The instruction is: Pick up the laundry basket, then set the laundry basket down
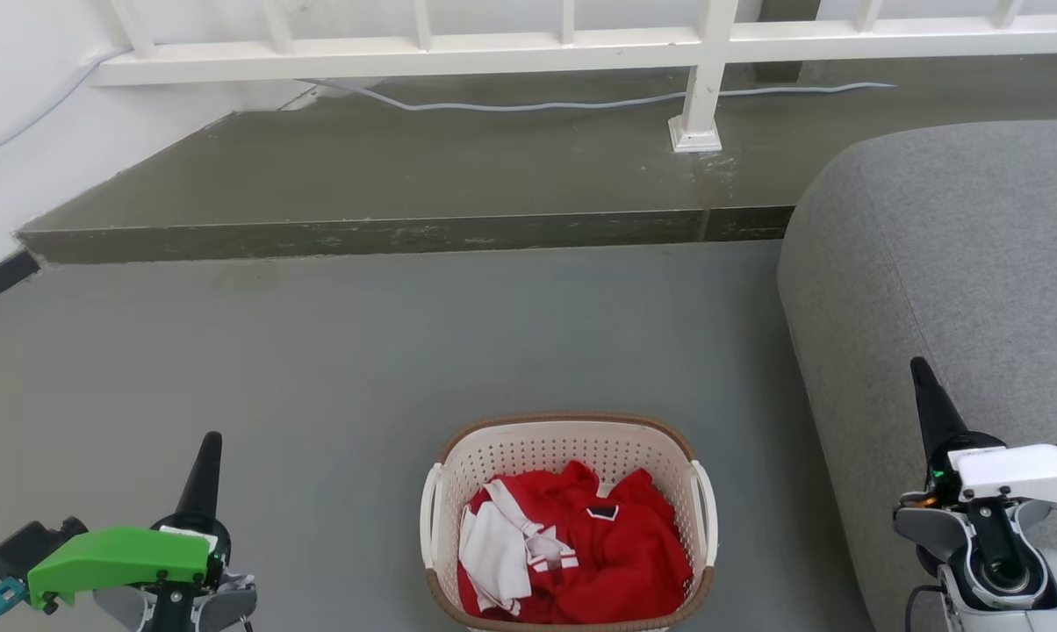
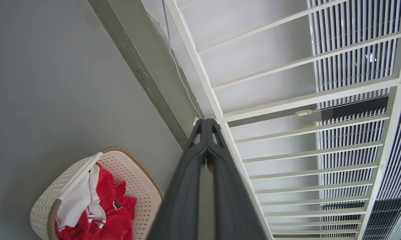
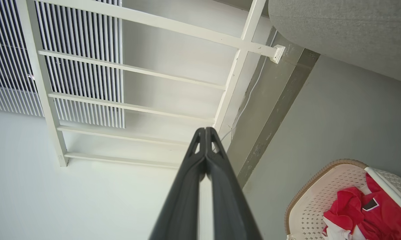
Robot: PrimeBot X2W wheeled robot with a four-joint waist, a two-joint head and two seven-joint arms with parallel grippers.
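Head view: the laundry basket (image 1: 546,456) stands on the grey floor (image 1: 318,369) at 6 o'clock, with red and white clothes (image 1: 599,544) heaped inside it. The left gripper (image 1: 211,443) hovers at 8 o'clock and the right gripper (image 1: 919,369) at 4 o'clock, both well apart from the laundry basket. In each wrist view the fingers are pressed together, holding nothing. A grey sofa (image 1: 950,246) lies at 3 o'clock.
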